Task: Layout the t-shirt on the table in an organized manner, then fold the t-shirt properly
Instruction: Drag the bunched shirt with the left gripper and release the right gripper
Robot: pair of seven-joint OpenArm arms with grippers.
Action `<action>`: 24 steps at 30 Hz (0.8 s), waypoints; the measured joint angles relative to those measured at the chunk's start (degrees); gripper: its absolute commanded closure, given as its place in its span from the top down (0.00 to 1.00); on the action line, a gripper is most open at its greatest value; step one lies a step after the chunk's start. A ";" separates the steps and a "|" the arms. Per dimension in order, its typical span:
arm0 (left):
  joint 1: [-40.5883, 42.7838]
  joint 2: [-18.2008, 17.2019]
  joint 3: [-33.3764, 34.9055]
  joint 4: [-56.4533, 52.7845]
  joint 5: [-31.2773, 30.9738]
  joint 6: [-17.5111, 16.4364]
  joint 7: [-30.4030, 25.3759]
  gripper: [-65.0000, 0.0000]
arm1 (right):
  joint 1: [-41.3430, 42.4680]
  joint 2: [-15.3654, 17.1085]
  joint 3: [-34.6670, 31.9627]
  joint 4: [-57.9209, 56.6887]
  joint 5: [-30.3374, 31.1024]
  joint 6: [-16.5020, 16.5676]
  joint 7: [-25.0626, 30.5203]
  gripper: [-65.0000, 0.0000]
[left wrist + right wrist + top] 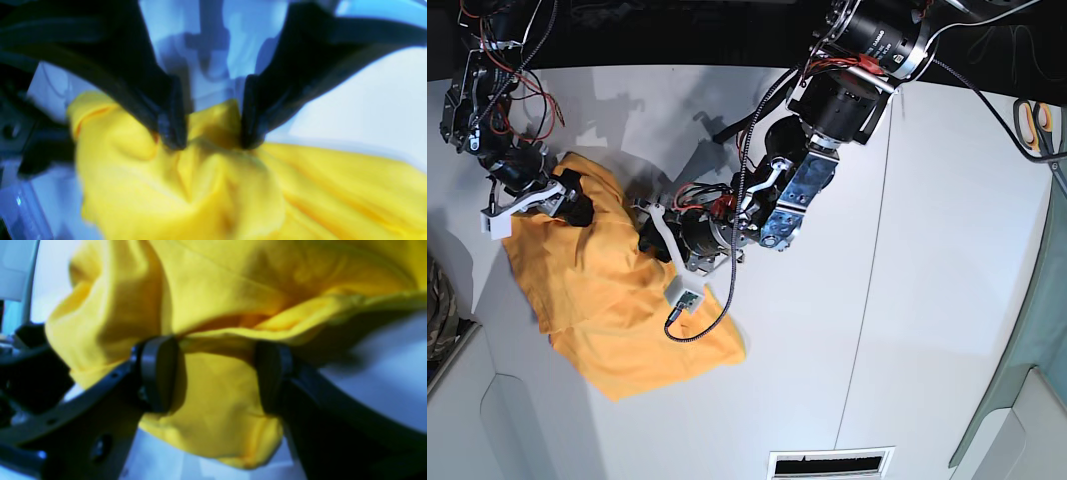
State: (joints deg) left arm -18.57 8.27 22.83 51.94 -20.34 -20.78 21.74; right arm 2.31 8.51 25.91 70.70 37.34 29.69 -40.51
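Note:
The orange-yellow t-shirt (607, 300) lies crumpled on the left part of the white table (907, 300). My left gripper (649, 235) is at the shirt's right upper edge. In the left wrist view the left gripper (211, 133) has its jaws apart, tips pressed into a bunch of the shirt (200, 186). My right gripper (575, 200) is at the shirt's top left corner. In the right wrist view the right gripper (217, 376) is partly open, with a fold of the shirt (213, 290) hanging between its pads (160, 373).
Orange-handled scissors (1032, 120) lie at the far right edge. A camouflage cloth (437, 300) shows at the left edge. A cable with a small board (689, 298) trails over the shirt. A dark seam (867, 280) runs down the table. A vent slot (827, 463) is at the front.

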 measured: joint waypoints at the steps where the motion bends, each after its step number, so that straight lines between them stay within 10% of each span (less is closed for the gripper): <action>1: 0.00 0.00 0.00 0.00 0.00 -0.02 -0.98 0.00 | -0.24 -0.13 0.00 0.00 -0.02 0.04 0.00 0.57; 13: 0.11 -0.02 -2.27 17.33 -4.61 -5.95 4.81 0.00 | -0.59 2.93 0.00 0.00 -0.28 0.35 0.15 0.57; 24: 2.58 -10.36 -2.16 34.25 -8.81 -6.32 9.99 0.00 | -0.59 6.58 2.45 0.00 -0.55 0.39 -0.04 0.57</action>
State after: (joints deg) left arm -15.99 -2.09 20.67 86.19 -29.15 -27.09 31.73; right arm 1.72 15.09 28.36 70.70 36.80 30.09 -40.56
